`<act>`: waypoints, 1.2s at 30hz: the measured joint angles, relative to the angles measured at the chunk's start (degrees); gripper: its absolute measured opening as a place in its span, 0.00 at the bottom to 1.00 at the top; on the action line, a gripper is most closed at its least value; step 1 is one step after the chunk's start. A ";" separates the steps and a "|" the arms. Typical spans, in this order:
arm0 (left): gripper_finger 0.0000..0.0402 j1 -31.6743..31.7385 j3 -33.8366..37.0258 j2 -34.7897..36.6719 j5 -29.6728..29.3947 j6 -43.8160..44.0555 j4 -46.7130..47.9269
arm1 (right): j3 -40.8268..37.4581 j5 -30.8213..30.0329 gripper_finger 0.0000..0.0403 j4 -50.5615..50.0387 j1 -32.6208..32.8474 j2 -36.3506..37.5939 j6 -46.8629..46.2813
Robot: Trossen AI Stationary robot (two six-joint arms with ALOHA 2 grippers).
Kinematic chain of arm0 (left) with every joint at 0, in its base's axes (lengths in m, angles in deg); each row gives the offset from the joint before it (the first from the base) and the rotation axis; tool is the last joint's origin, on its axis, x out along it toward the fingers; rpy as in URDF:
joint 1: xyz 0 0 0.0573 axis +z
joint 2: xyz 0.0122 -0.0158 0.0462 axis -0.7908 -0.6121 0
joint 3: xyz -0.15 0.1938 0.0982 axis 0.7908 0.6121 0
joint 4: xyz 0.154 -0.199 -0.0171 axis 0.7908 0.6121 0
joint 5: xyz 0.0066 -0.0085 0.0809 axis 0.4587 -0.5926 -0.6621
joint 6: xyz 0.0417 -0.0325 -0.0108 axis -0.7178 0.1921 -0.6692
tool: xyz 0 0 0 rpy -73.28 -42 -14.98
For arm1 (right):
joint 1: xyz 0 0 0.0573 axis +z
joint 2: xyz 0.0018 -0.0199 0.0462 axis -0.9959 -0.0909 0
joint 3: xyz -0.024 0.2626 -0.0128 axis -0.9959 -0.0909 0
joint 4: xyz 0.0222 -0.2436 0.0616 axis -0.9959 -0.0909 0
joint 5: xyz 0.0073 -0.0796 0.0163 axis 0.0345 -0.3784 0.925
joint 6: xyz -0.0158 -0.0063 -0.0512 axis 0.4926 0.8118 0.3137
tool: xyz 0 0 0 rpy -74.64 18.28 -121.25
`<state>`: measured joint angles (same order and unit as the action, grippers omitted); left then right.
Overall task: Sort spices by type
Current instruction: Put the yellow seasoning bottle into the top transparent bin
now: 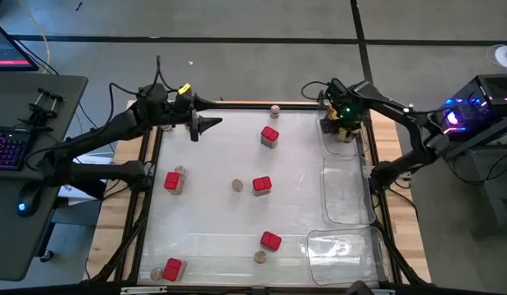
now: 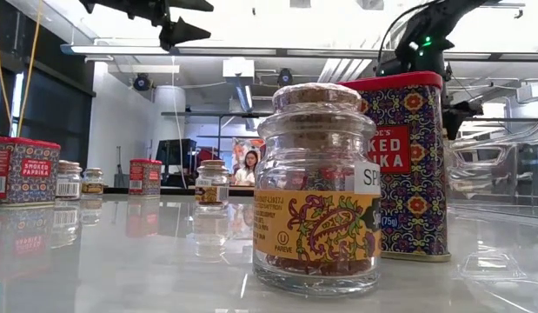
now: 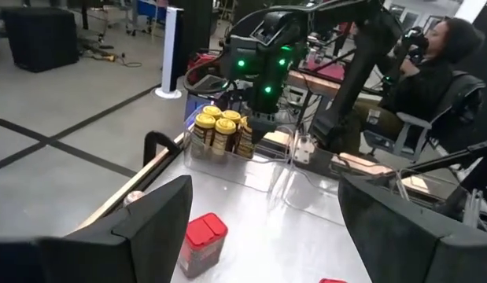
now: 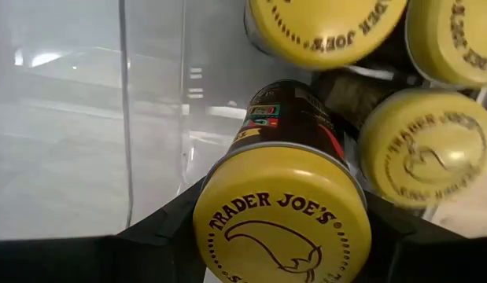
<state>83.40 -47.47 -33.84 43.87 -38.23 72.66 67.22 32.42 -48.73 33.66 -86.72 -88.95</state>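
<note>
From above, we see the right gripper [image 1: 345, 121] in the clear tray [image 1: 349, 197] at the table's [image 1: 212, 221] far right corner; red tins [image 1: 269, 136] dot the middle. Its wrist view shows fingers clamped on a yellow-lidded jar [image 4: 281, 216]. Our left gripper [image 1: 205, 124] hangs spread, empty.

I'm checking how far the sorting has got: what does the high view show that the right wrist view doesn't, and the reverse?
Only the high view shows the five red tins, the small cork-topped jars scattered between them, the two other clear trays and the open left gripper hovering over the table's far left.

Only the right wrist view shows the lid lettering and the right gripper closed around one yellow-lidded jar.

Both show the yellow-lidded jars grouped in the far right tray.
</note>
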 joint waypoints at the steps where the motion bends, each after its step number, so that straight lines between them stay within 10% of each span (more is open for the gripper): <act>1: 0.75 -0.02 0.00 0.07 -0.44 -0.17 0.01 | 0.00 0.07 0.52 0.34 -0.40 -0.40 0.00; 36: 0.75 -0.02 0.00 -0.03 -2.54 -3.78 1.85 | 0.00 -3.04 0.68 -3.05 -2.26 0.40 -2.58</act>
<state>83.37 -47.47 -33.87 41.33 -42.01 74.51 67.22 29.38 -51.78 31.40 -86.32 -91.52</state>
